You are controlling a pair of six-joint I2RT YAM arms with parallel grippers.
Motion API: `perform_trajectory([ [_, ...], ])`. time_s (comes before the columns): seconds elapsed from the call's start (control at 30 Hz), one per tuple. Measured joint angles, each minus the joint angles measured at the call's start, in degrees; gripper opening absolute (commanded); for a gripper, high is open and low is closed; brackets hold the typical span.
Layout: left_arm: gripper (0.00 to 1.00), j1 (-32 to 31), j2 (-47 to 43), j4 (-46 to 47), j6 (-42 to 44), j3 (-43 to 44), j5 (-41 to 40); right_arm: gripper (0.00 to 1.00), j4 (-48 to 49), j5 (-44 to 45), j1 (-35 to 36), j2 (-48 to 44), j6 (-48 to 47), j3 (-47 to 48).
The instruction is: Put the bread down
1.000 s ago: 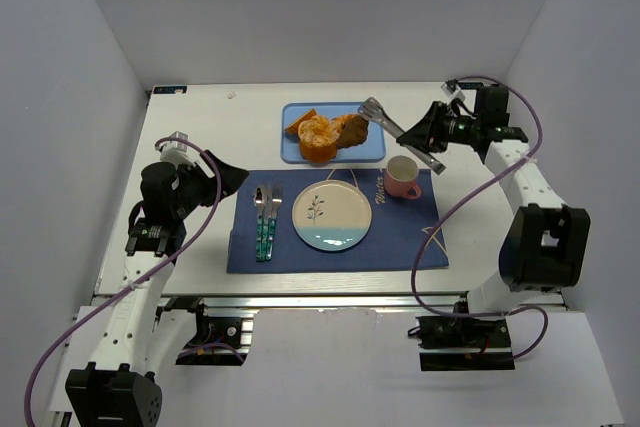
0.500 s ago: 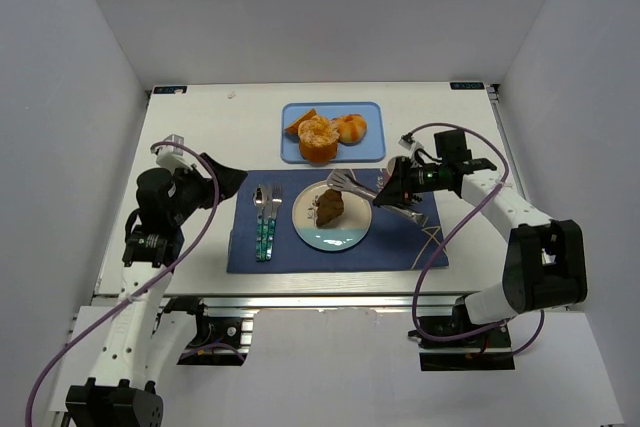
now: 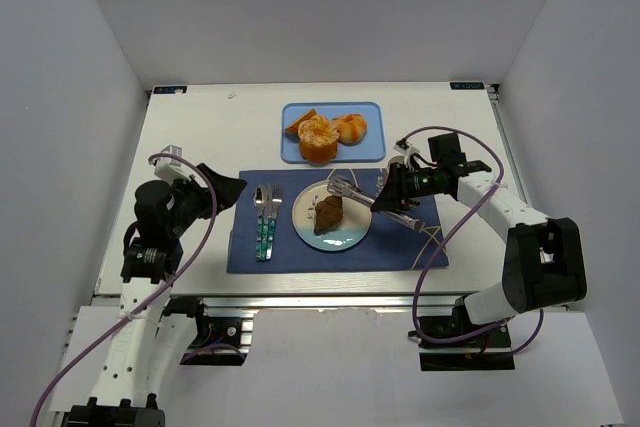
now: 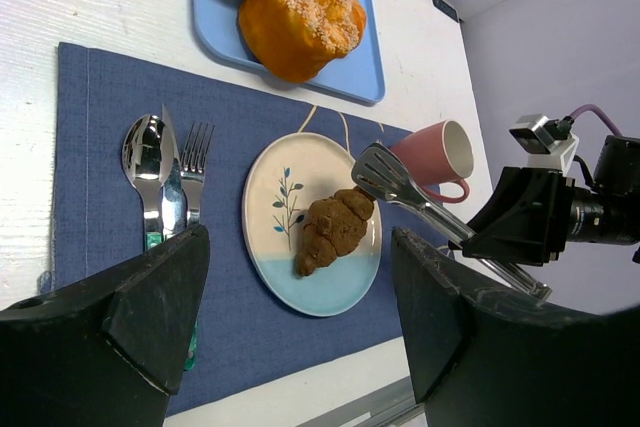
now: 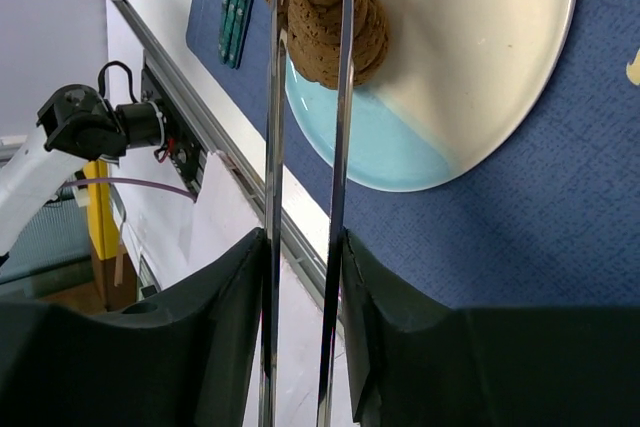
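Lying on plate (image 3: 347, 236) beneath tongs (image 3: 345, 187): bread (image 3: 329, 215) (blue placemat (image 3: 300, 259), white table (image 3: 200, 127)).

Left arm (image 3: 150, 237) folded, left tool (image 3: 228, 188) spread wide, right arm (image 3: 490, 192) stretched inward, right tool (image 5: 303, 237) clamping tongs (image 5: 343, 97)

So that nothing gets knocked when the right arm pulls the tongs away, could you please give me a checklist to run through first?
1. The bread lies on the plate: ok.
2. The tongs are free of the bread: cannot tell; their tips straddle its end.
3. The right tool grips the tongs: ok.
4. The cup is apart from the tongs: cannot tell.
5. The left tool is open, away from the plate: ok.
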Motion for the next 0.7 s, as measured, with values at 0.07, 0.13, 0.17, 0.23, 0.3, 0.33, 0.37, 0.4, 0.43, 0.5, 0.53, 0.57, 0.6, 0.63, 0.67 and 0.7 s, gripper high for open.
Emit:
perform_trajectory([
  [0.07, 0.82, 0.0, -0.15, 0.0, -0.13, -0.02, 0.0, 0.4, 0.02, 0.0, 0.0, -0.02, -0.28, 0.0],
  [0.13, 0.82, 0.0, -0.17, -0.02, -0.15, -0.02, 0.0, 0.4, -0.02, 0.0, 0.0, -0.02, -0.7, 0.02],
  [0.17, 0.82, 0.0, -0.17, -0.02, -0.15, -0.02, 0.0, 0.41, -0.11, 0.0, 0.0, -0.02, -0.87, 0.09],
  [0.23, 0.82, 0.0, -0.17, -0.04, -0.15, -0.04, 0.0, 0.41, -0.37, 0.07, -0.04, -0.02, -1.36, 0.44],
  [0.3, 0.82, 0.0, -0.17, -0.04, -0.15, -0.04, -0.02, 0.41, -0.7, 0.24, -0.26, -0.02, -1.95, 1.11],
  [0.33, 0.82, 0.0, -0.17, -0.07, -0.15, -0.04, 0.0, 0.41, -0.87, 0.37, -0.46, -0.02, -2.19, 1.68],
  [0.37, 0.82, 0.0, -0.17, -0.07, -0.15, -0.07, -0.02, 0.41, -0.98, 0.46, -0.66, -0.02, -2.38, 2.23],
  [0.4, 0.82, 0.0, -0.15, -0.02, -0.15, -0.09, -0.02, 0.41, -1.14, 0.61, -0.94, -0.02, -2.58, 2.95],
  [0.43, 0.82, 0.0, -0.15, -0.02, -0.15, -0.11, 0.0, 0.4, -1.27, 0.76, -1.29, -0.02, -2.89, 3.67],
  [0.5, 0.82, 0.0, -0.04, 0.04, -0.15, -0.17, 0.0, 0.39, -1.68, 1.05, -1.81, -0.02, -3.69, 5.2],
  [0.53, 0.82, 0.0, 0.02, 0.11, -0.15, -0.22, 0.0, 0.38, -1.92, 1.16, -2.01, -0.02, -3.93, 6.1],
  [0.57, 0.82, 0.0, 0.13, 0.13, -0.15, -0.26, 0.0, 0.38, -1.97, 1.25, -2.16, -0.02, -4.22, 6.91],
  [0.6, 0.82, 0.0, 0.26, 0.17, -0.15, -0.33, 0.0, 0.36, -1.97, 1.29, -2.32, -0.02, -4.52, 7.85],
  [0.63, 0.82, 0.0, 0.42, 0.17, -0.15, -0.39, 0.0, 0.35, -1.95, 1.36, -2.38, -0.02, -4.9, 8.72],
  [0.67, 0.82, 0.0, 0.63, 0.26, -0.15, -0.44, 0.0, 0.34, -1.95, 1.42, -2.47, -0.02, -5.14, 9.51],
  [0.7, 0.82, 0.0, 0.87, 0.37, -0.13, -0.44, 0.0, 0.33, -1.95, 1.49, -2.58, -0.02, -5.25, 10.14],
])
